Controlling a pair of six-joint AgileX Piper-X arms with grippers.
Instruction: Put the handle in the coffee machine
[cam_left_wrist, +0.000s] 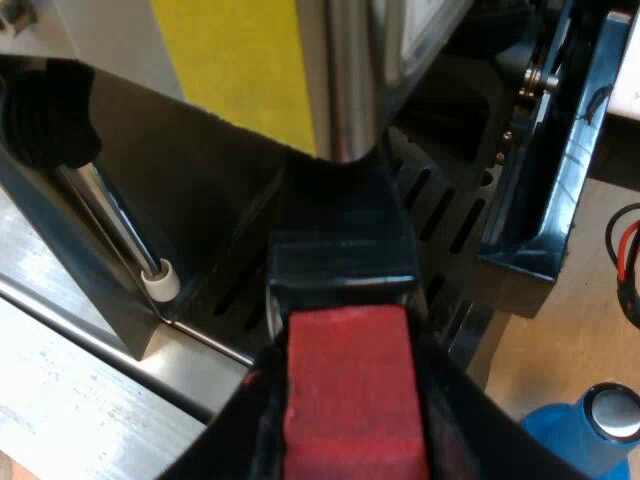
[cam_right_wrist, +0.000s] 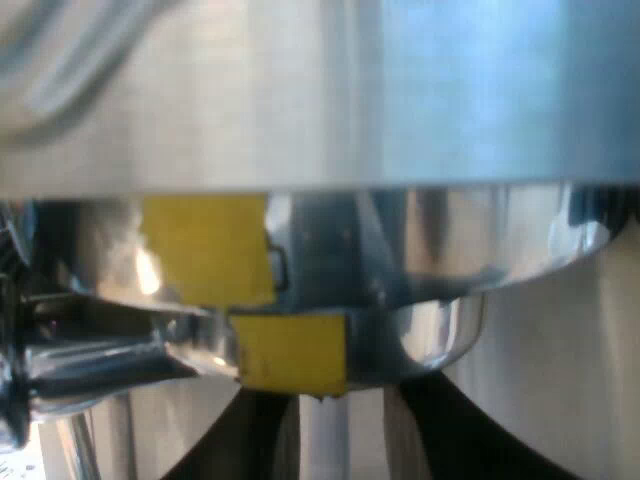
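Left gripper: the left gripper (cam_left_wrist: 350, 440) is clamping narrowly on the red end (cam_left_wrist: 345, 370) of the handle (cam_left_wrist: 340, 255), one black finger pressing each side.
Right gripper: the right gripper (cam_right_wrist: 325, 445) is hanging close under the espresso machine's (cam_right_wrist: 320, 90) steel front; I cannot tell whether it is open or holding anything.
Task's thing: the handle is pointing from the left gripper in toward the machine, over the slotted drip tray (cam_left_wrist: 445, 205). The portafilter (cam_right_wrist: 430, 335) is sitting right up at the underside of the machine's steel collar, with a yellow tape patch (cam_right_wrist: 290, 355) on it.
Done so far: judging by this, the portafilter is already being offered up to the machine's front and is no longer lying loose.
Left to do: I cannot tell whether the head is seating in the collar; the push up and the locking swing of the handle are probably remaining.
Edges: the steam wand (cam_left_wrist: 110, 220), with its white tip, is hanging just beside the handle's path; a dark blue box (cam_left_wrist: 560, 150) is standing against the drip tray's other side; a blue tamper (cam_left_wrist: 590, 430) is sitting on the table near the gripper.
Open room: the space above the tray looks free for a short sideways swing, tighter toward the wand.
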